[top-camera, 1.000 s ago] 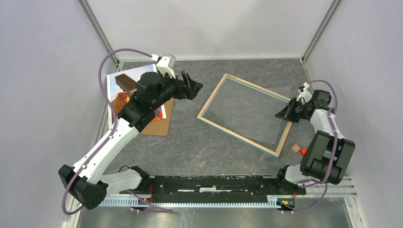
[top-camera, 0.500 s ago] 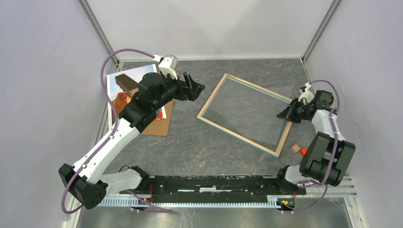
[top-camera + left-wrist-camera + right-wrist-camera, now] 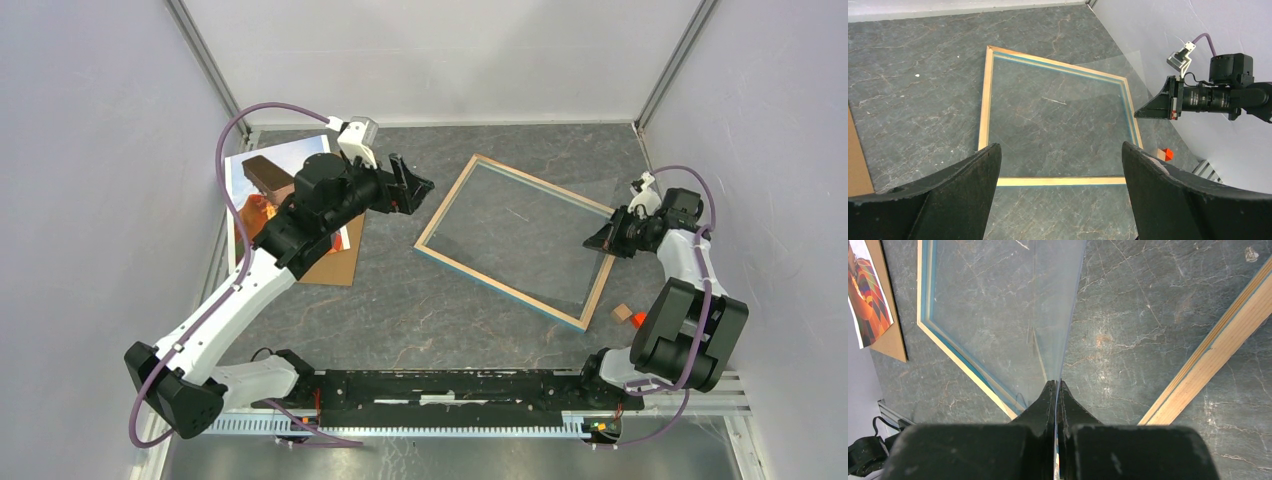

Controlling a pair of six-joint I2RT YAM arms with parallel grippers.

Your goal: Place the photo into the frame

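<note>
The left claw [image 3: 415,185], wide open and empty, has crept a little toward the frame [image 3: 1058,181]. The right claw [image 3: 1057,382] stays pinched on the pane [image 3: 1048,300] (one edge raised). The photo [image 3: 243,195] lies untouched left of the frame, so loading hasn't begun.

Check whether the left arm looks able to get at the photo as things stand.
Probably yes. The left gripper is open and empty, and the photo lies on the brown board right under that arm; it would only need to pull back.
</note>
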